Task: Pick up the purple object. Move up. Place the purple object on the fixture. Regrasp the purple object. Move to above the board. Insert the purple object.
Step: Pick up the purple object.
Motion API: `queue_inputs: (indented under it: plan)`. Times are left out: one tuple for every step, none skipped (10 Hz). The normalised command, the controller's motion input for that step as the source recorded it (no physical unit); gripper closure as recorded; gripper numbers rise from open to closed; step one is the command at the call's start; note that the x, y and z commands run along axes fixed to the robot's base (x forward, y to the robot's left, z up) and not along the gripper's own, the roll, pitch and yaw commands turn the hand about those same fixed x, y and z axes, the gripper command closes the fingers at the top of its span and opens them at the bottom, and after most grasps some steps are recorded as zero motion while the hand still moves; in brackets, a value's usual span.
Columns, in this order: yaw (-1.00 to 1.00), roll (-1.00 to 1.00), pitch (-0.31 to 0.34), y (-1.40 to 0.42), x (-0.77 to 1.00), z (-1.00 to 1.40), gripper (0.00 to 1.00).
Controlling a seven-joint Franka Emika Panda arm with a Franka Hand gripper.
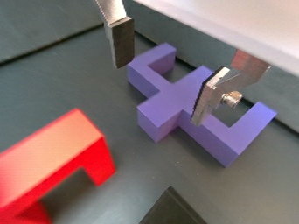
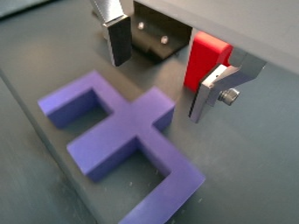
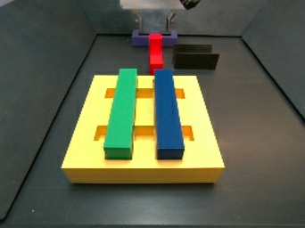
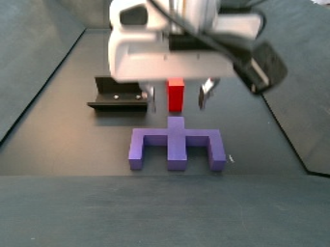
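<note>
Right now the gripper (image 1: 163, 70) hangs above and a little to one side of the purple object (image 1: 187, 101), its jaws spread wide and holding nothing. In both wrist views the two silver fingers (image 2: 114, 35) are spread apart above the table, with clear gaps between the pads and the purple surface, so no contact shows.

The purple object lies flat on the dark floor, its two legs and stem spread out like a fork (image 4: 177, 147). In a side view the gripper (image 4: 187, 94) sits over the stem end of the piece, between it and the upright red block (image 4: 176, 96) standing just beyond. The fixture (image 4: 118, 96), a low black block, rests near the purple object, off to one side of the red block and apart from both.

Well apart from the purple object lies the board (image 3: 144, 166), a yellow slab carrying a green bar (image 3: 121, 109) and a blue bar (image 3: 167, 111) side by side in its slots. In that view the purple object (image 3: 154, 37) sits at the far end, beyond the red block.
</note>
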Motion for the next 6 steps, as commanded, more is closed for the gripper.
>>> queue_inputs:
  plan:
    - [0.00, -0.07, -0.043, -0.12, 0.13, -0.66, 0.00]
    - [-0.23, -0.13, -0.006, 0.00, 0.07, -0.51, 0.00]
    - [-0.24, -0.13, -0.007, 0.18, 0.00, -0.37, 0.00]
    - [-0.10, -0.09, -0.006, 0.23, -0.04, -0.23, 0.00]
    - [-0.06, -0.07, 0.000, 0.17, 0.00, -0.20, 0.00]
    - [-0.03, -0.07, 0.000, 0.04, 0.05, -0.15, 0.00]
